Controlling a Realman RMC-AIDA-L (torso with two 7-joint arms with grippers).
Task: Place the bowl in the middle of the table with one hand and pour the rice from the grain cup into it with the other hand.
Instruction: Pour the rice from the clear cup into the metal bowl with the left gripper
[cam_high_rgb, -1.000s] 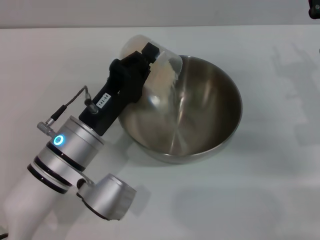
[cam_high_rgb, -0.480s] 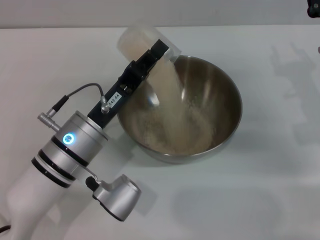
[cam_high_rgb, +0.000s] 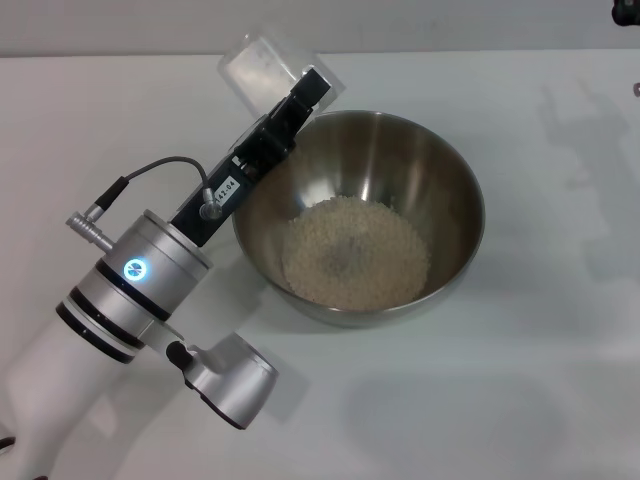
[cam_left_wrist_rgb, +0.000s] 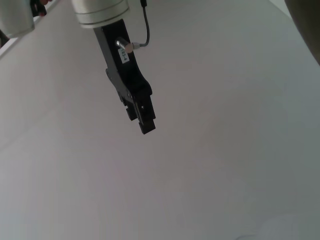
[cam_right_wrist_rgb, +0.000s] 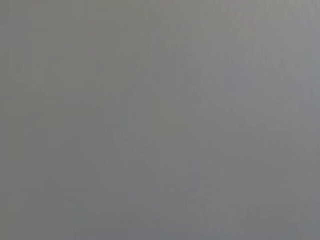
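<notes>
Left pincer (cam_high_rgb: 300, 95) clamped on upended grain cup (cam_high_rgb: 262, 62) over far-left rim of bowl (cam_high_rgb: 450, 170), mid-bench (cam_high_rgb: 560, 380); rice (cam_high_rgb: 355, 250) heaped inside. Right pincer part open, empty. Risk: clipping the rim, shifting the bowl, scattering leftover grains.

I see white table (cam_high_rgb: 520, 400) spreading on all sides of left gripper (cam_high_rgb: 312, 88), plain and matte. Table's far edge runs just beyond gripper. Past it, flat grey band (cam_high_rgb: 120, 25); wall or floor, I cannot tell. Light soft and even. Faint grey shadows (cam_high_rgb: 590, 130) on tabletop well to gripper's right, another pale patch (cam_high_rgb: 450, 410) nearer robot's body. Left wrist view: same white surface, dark strip (cam_left_wrist_rgb: 306, 25) in one corner. Right wrist view: even grey only, nothing I can make out.
</notes>
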